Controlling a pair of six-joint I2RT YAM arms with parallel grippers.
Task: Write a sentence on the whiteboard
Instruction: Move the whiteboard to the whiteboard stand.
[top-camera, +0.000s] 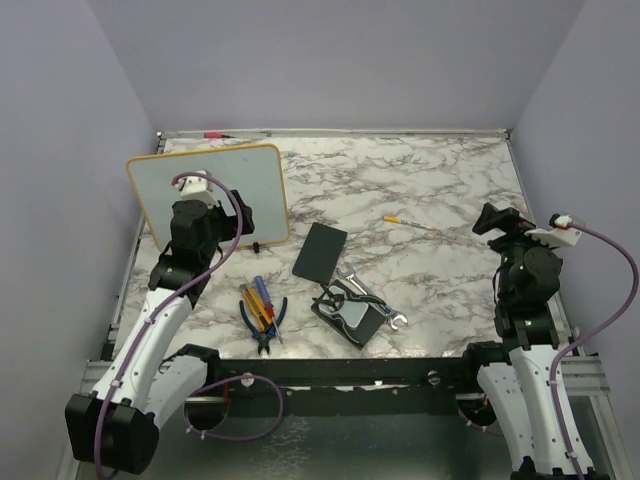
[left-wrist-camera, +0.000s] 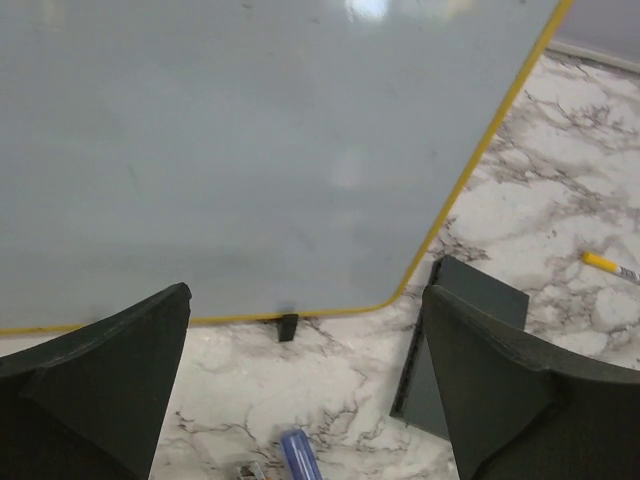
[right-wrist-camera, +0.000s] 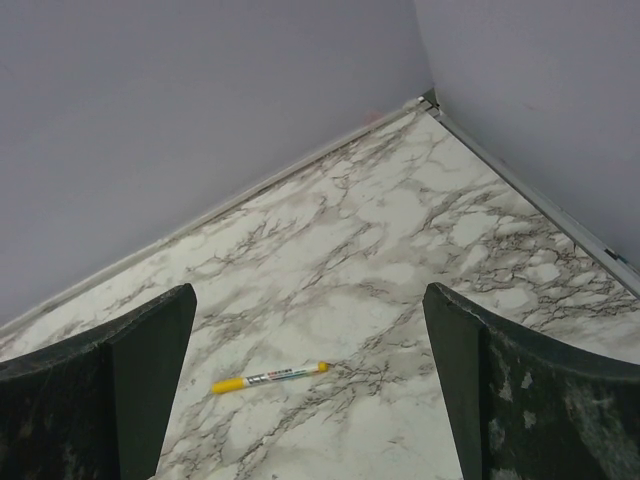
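Observation:
The whiteboard (top-camera: 240, 180), with a yellow frame and small black feet, stands tilted at the back left. Its surface is blank, with no sentence on it. It fills much of the upper part of the left wrist view (left-wrist-camera: 250, 150). My left gripper (top-camera: 205, 205) is open and empty just in front of the board (left-wrist-camera: 305, 300). A yellow-capped marker (top-camera: 410, 222) lies on the marble table right of centre, and shows in the right wrist view (right-wrist-camera: 270, 378) and the left wrist view (left-wrist-camera: 608, 265). My right gripper (top-camera: 492, 218) is open and empty, above the table right of the marker (right-wrist-camera: 310, 295).
A flat black pad (top-camera: 320, 252) lies right of the board (left-wrist-camera: 470, 340). Screwdrivers and pliers (top-camera: 262, 313) lie near the front, with a blue handle in the left wrist view (left-wrist-camera: 298, 455). Wrenches on a dark block (top-camera: 355, 310) lie at front centre. A red pen (top-camera: 215, 134) lies by the back wall.

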